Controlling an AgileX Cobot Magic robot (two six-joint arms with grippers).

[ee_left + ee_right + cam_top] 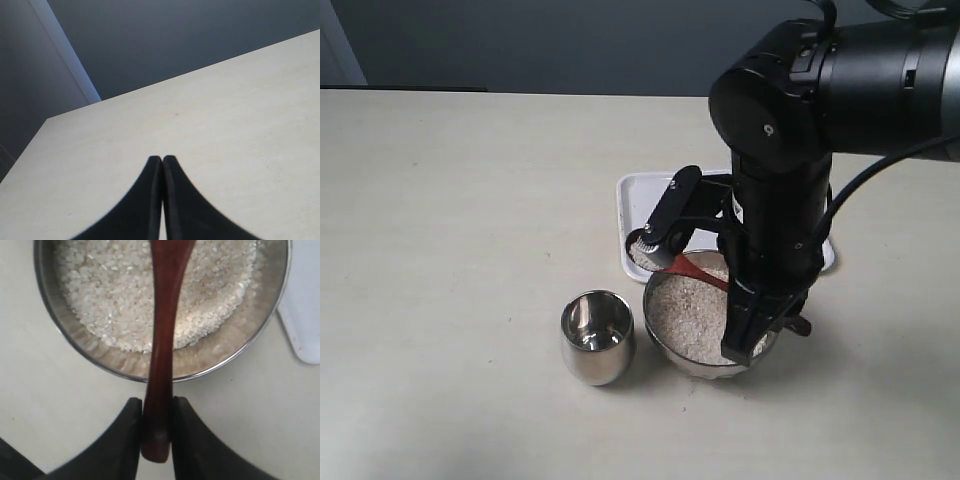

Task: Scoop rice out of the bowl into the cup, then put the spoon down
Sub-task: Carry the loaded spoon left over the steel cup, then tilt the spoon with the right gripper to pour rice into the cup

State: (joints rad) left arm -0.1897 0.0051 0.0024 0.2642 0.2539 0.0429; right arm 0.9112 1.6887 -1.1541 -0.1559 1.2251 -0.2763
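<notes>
Right jaws clamped on spoon (162, 340) | rice (110, 295) in bowl (75, 347) | cup (597, 338) beside bowl

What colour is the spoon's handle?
Dark reddish-brown wood; the spoon shows best in the right wrist view.

bowl (115, 362) 1 | cup (597, 340) 1 | spoon (162, 340) 1 | tray (638, 195) 1 | gripper (162, 160) (157, 402) 2

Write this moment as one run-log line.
right fingers: shut on spoon; spoon: handle over bowl; cup: upright beside bowl; left fingers: shut
</notes>
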